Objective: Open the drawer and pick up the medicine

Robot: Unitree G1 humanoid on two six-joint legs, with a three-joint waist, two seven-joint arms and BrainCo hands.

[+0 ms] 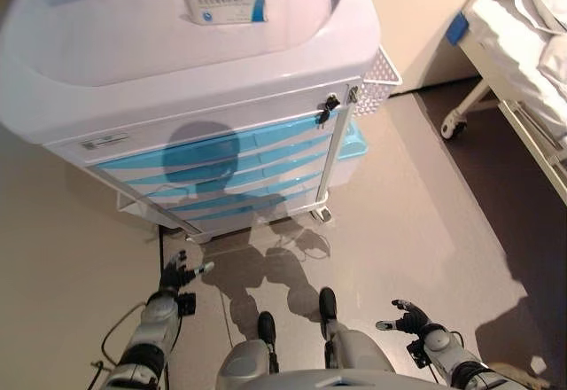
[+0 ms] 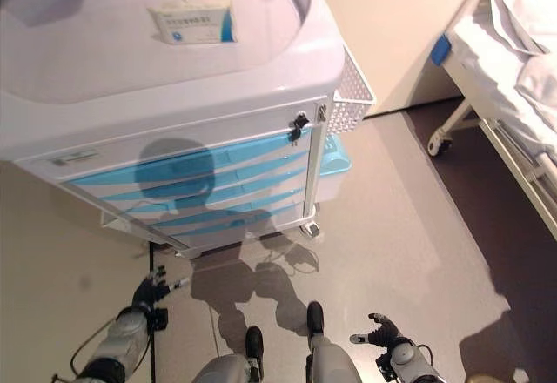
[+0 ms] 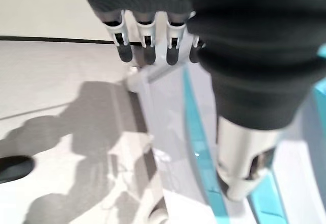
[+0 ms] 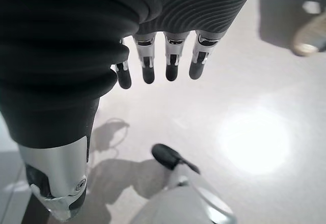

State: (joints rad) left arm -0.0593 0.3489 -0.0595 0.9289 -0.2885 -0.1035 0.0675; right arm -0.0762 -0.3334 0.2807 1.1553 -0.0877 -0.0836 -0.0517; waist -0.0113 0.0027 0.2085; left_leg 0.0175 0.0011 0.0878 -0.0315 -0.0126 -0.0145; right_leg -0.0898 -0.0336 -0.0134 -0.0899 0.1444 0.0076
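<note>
A: Here, how were the hands and the task's objects arranged?

B: The left hand [image 1: 176,275] and right hand [image 1: 409,319] were held low and near, fingers extended and nothing grasped. The cart [image 1: 292,71] was positioned farther off, its blue drawers [image 1: 221,173] all shut. A medicine pack [image 1: 223,3] was seen on the cart's top; whether medicine was also kept inside a drawer could not be told.

A: What risk was judged from here?

B: A missed grasp was considered likely, since the drawer fronts were shallow. The wheeled cart might also be rolled away by a push, or towards the bed [image 1: 532,44] at far right.
</note>
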